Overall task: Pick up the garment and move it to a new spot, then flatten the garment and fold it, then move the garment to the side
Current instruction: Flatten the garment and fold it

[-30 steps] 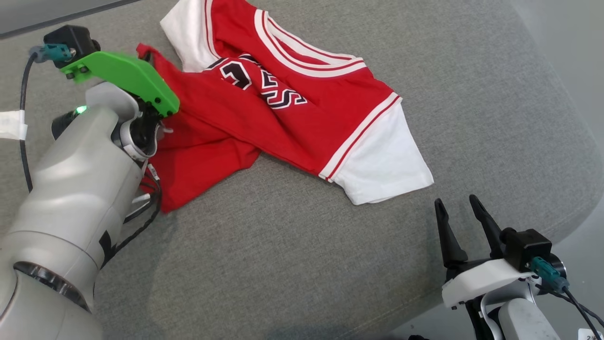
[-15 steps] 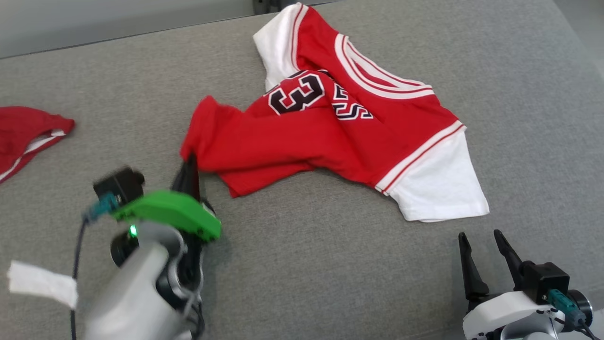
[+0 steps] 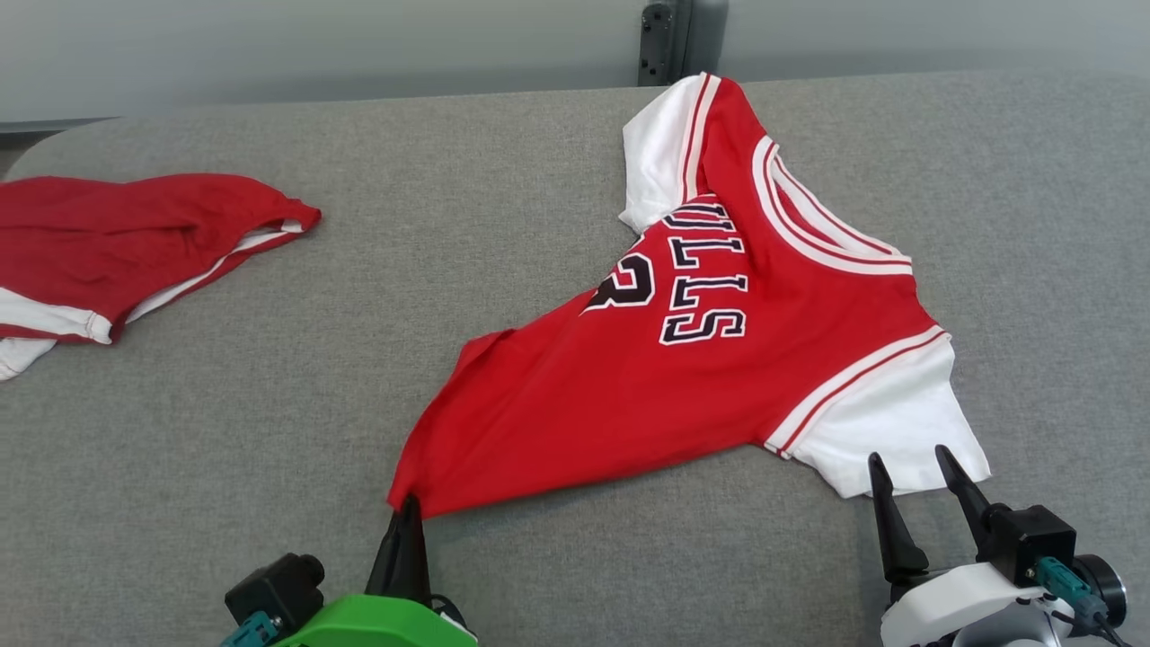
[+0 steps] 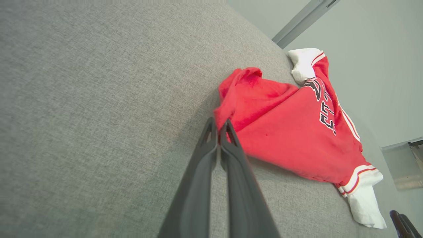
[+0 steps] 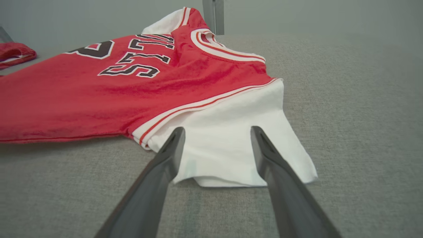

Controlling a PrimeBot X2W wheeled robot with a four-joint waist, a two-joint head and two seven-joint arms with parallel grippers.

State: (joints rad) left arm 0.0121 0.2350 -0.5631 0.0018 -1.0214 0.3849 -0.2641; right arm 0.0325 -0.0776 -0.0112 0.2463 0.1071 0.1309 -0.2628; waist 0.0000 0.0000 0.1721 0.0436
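Note:
The garment (image 3: 683, 386) is a red jersey with white sleeves and black lettering, spread on the grey cushion (image 3: 449, 225). Its lower hem corner is drawn to a point toward the near edge. My left gripper (image 3: 409, 510) is shut on that corner, and in the left wrist view its fingers (image 4: 228, 132) pinch the red edge of the garment (image 4: 290, 132). My right gripper (image 3: 909, 455) stands open just in front of the near white sleeve (image 3: 889, 422). In the right wrist view my right gripper (image 5: 218, 129) has its tips over the sleeve (image 5: 228, 145), apart from the cloth.
A second red garment (image 3: 117, 234) with white trim lies crumpled at the far left of the cushion. A dark post (image 3: 669, 40) stands against the wall behind the cushion's back edge. Bare grey fabric lies between the two garments.
The head view has shifted. My left gripper, shut on the hem corner, has pulled it toward the near edge, and the bunched jersey has stretched out flatter. The right gripper stays open.

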